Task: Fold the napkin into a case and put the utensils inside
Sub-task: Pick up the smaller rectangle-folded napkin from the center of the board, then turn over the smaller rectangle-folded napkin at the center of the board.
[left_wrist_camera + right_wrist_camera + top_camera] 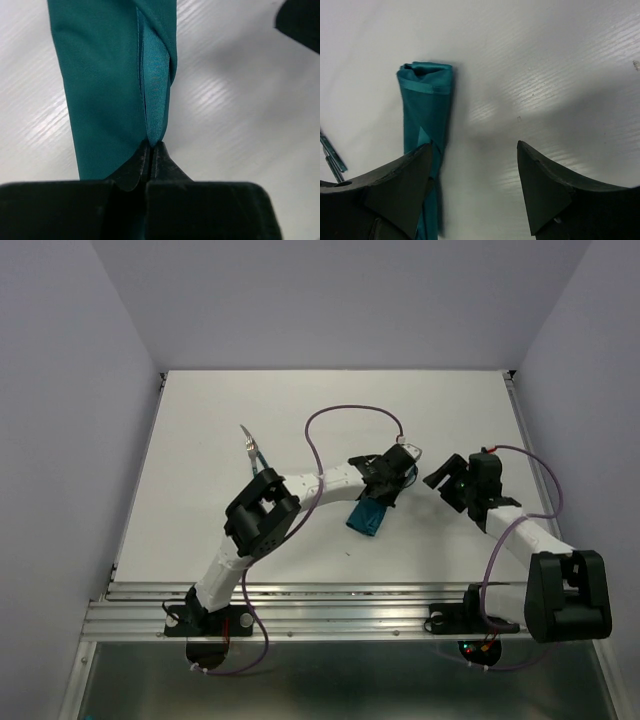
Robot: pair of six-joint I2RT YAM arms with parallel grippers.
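White table (200, 440) between plain grey walls (60, 390)

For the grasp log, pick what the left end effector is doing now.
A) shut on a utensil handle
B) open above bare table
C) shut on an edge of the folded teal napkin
C: the left end effector pinches a fold of the napkin, jaws pressed together.

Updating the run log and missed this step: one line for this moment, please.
left fingers: shut on folded napkin edge | right fingers: open, empty, beside napkin | utensils: on table, outside napkin
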